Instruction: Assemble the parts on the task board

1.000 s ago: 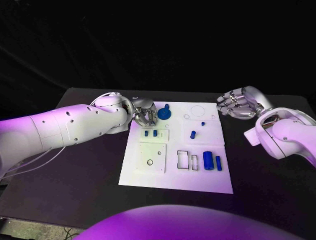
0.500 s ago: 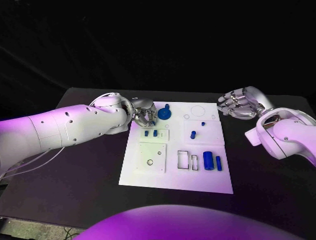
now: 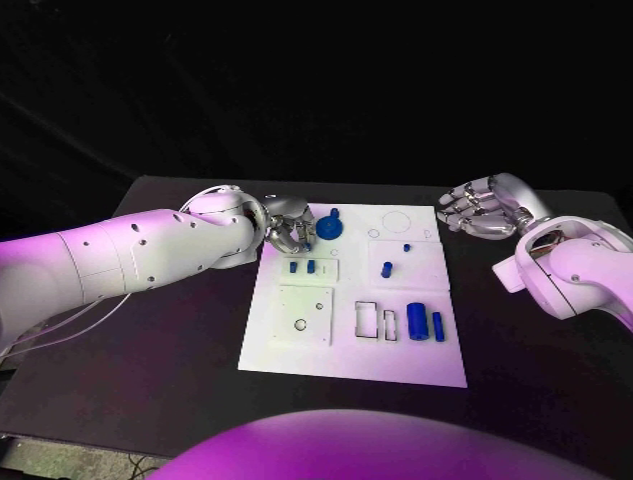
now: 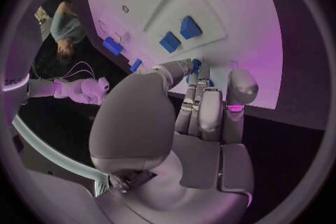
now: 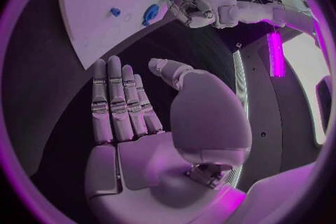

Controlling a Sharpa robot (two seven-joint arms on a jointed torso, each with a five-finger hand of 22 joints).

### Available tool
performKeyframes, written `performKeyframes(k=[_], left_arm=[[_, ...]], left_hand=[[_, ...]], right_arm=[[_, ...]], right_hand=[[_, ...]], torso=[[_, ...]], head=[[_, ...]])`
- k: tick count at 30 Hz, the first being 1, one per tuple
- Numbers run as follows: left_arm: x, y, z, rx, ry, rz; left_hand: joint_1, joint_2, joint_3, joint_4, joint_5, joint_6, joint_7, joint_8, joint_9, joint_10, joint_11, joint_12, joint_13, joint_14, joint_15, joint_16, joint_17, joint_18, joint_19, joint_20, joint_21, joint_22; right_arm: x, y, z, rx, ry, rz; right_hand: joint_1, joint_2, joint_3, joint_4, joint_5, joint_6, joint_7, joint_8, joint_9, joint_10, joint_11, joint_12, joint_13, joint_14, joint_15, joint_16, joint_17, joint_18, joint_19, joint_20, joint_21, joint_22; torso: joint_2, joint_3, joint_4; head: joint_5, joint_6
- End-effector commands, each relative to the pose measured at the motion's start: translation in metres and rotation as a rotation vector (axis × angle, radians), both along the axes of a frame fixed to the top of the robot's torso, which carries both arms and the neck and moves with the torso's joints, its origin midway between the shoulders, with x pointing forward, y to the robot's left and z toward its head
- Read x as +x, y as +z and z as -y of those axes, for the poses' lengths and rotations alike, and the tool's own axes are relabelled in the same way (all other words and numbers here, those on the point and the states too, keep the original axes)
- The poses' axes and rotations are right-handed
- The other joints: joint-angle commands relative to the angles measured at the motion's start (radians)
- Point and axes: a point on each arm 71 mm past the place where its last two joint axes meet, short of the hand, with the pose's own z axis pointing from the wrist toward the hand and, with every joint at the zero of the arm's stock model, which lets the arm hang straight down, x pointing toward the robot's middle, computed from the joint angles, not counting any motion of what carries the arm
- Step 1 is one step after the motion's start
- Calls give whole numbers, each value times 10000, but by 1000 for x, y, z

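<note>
Your left hand [image 3: 287,228] has barely stirred over the last second: it sits at the task board's [image 3: 348,365] far left corner, fingers [image 4: 210,115] bunched toward the round blue part [image 3: 328,227] there. From the head view they look to be at a small separate blue piece just in front of that disc, and in the left wrist view a sliver of blue shows right at the fingertips, but you can't tell whether they're pinching it or only touching. Treat the grasp as unconfirmed.

Your right hand [image 3: 475,208] has shifted only a shade; it hovers off the board's far right corner, above the table [image 3: 186,360], and the right wrist view shows it flat, fingers [image 5: 115,106] straight and spread, holding nothing.

The parts haven't budged: two small blue blocks [image 3: 302,267] near the board's left edge, a small blue peg [image 3: 387,268] toward the middle, and a blue cylinder [image 3: 419,320] with a slimmer blue piece [image 3: 436,324] beside it near the right edge, next to the empty rectangular slots [image 3: 365,318].

So, no placement made in this stretch. You're holding at the small blue piece near the disc, and the assembly looks early, with those slots unfilled.
</note>
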Motion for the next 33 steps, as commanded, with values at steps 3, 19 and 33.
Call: performKeyframes(k=[3, 19, 33], left_arm=[[0, 0, -1, -82, 5, -34], [-1, 0, -7, 41, 181, -24], [0, 9, -25, -772, 534, 585]], left_hand=[[-97, -3, 55, -3, 62, -50, 33, -32, -17, -47, 66, -50, -10, -78, 3, -68, -21, -123, -82, 10, -46, 1251], [-424, -268, -308, -172, 92, -1151, -231, -486, -365, -1371, 513, -482, -227, -1106, 403, -582, -1549, 67, -1006, 352, -1285, 938], [-160, -17, -660, -336, 83, -1256, -97, -399, -585, -1729, 596, -336, -365, -1415, 478, -760, -2165, 144, -1180, 485, -1575, 884]], right_arm=[[0, 0, 2, -124, -10, 43], [0, 0, 3, -142, -11, 66], [-2, -5, -7, -1664, 1305, -128]], right_hand=[[-23, 25, -21, -38, 27, 48, 33, 58, -16, 71, -2, -58, -15, -68, 18, -54, 14, 99, -74, -13, 22, -18], [-80, -53, -100, -59, 14, -26, 73, 46, -56, 35, 45, -113, -102, -284, 97, -223, -28, 79, -243, 47, -32, -138], [416, 120, -551, -432, -835, 120, 65, 193, -216, -442, 117, -451, -460, -110, 105, -241, -106, 136, -189, 105, 151, -509]], torso=[[7, -7, 13], [6, -12, 8], [7, -9, 6]], head=[[-25, 0], [-20, 0], [-55, 0]])
